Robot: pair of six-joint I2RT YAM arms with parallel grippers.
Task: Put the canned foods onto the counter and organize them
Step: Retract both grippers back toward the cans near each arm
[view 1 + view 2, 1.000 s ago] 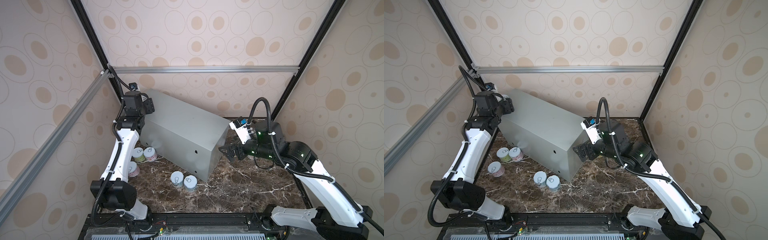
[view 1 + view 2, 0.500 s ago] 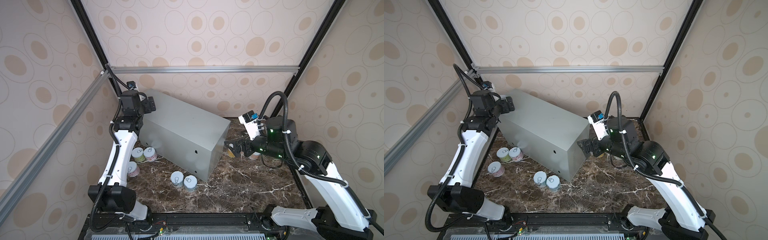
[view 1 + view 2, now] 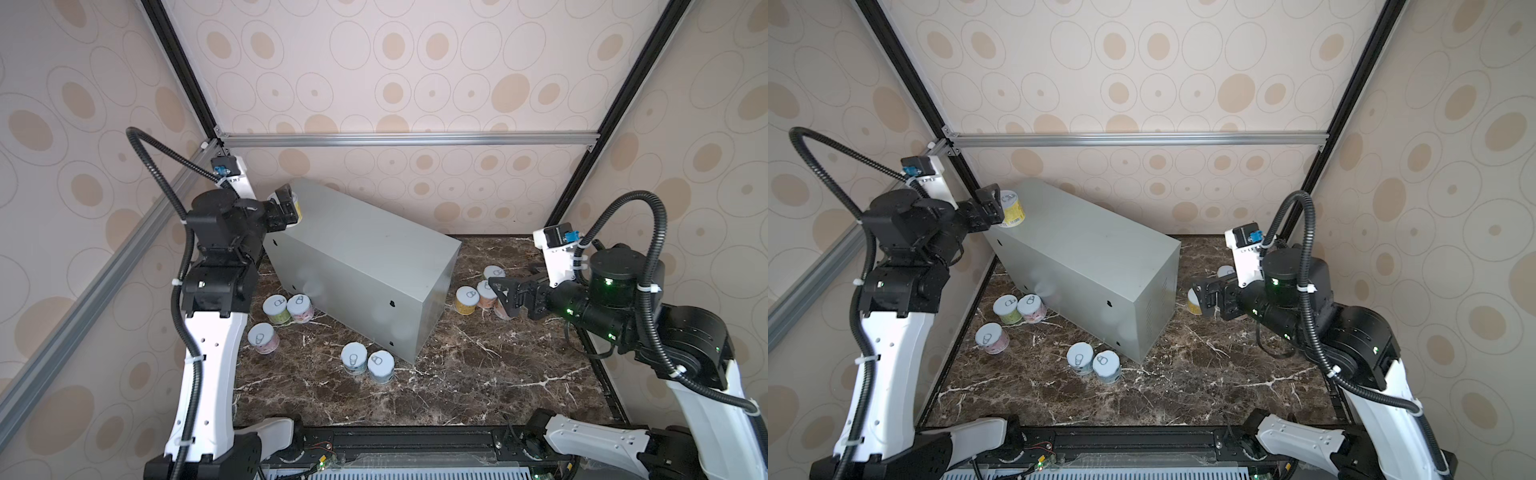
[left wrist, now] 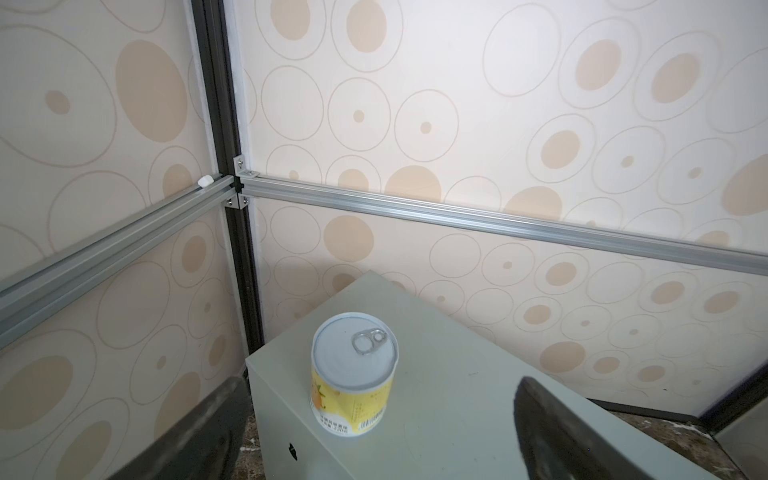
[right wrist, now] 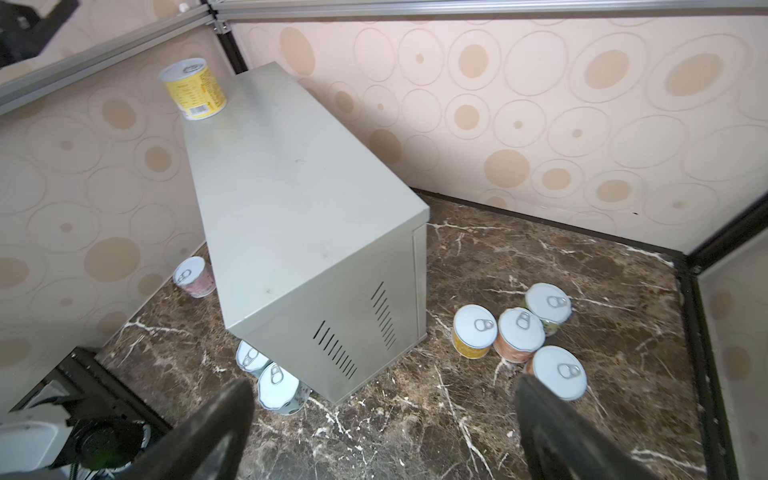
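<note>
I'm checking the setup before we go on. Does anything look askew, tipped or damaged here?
The grey box sits at a slant to the walls, not square with them. The yellow can stands upright on it, right at a corner near the edge. The other cans stand upright on the floor; nothing looks spilled.

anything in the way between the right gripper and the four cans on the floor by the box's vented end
Nothing visible. The right gripper, fingers open, faces the four cans across bare marble floor; the nearest can lies just beyond one finger, and the counter stands off to the side.
</note>
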